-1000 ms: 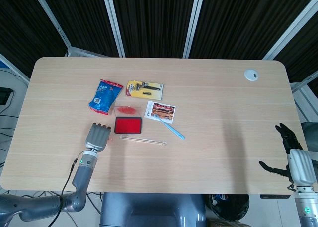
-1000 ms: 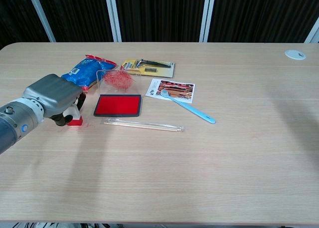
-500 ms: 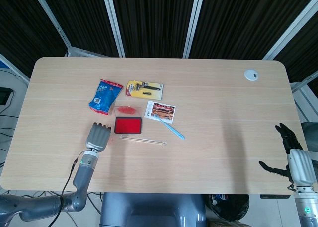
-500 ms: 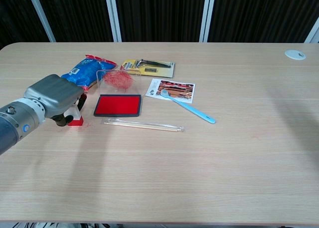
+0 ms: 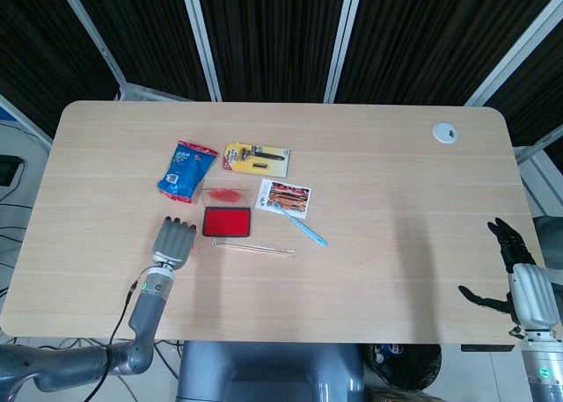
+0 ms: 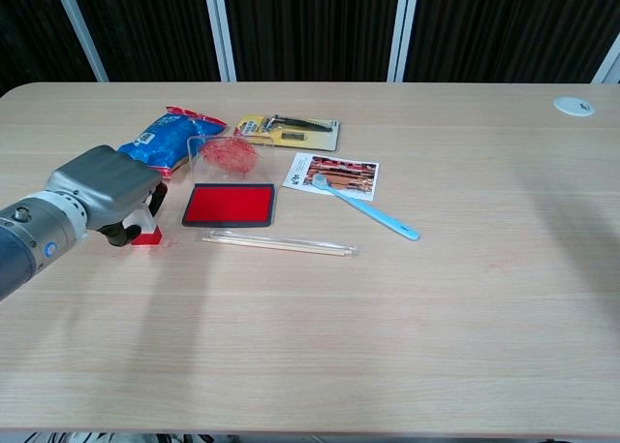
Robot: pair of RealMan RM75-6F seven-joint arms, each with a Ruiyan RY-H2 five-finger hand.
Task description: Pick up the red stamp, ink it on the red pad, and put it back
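Red stamp (image 6: 147, 232), standing on the table (image 6: 407, 327) just left of the red ink pad (image 6: 230, 205), mostly covered by the left hand (image 6: 105, 193). In the chest view the hand's fingers (image 6: 118, 236) curl down around the stamp's white upper part, so the hand appears to hold it, though the base still looks to rest on the table; the head view shows only the back of the hand (image 5: 174, 242) and a sliver of red beside it. Right hand (image 5: 515, 274) hangs over the table's right end, well apart from the work, fingers spread and holding nothing.

Surrounding items: a clear lid (image 6: 221, 152) smeared with red ink behind the pad, a blue snack packet (image 6: 174, 133), a carded razor (image 6: 291, 126), a picture card (image 6: 334, 174) with a blue toothbrush (image 6: 373, 212) lying across it, and a thin clear stick (image 6: 279, 243) lying just in front of the pad.

Risks, as judged: the grasp is hidden, so a shallow hold could let the stamp tilt or slip on lifting. A low sideways carry could catch the pad's raised rim or sweep the stick. Pressing off-centre may ink unevenly or shove the pad toward the lid.
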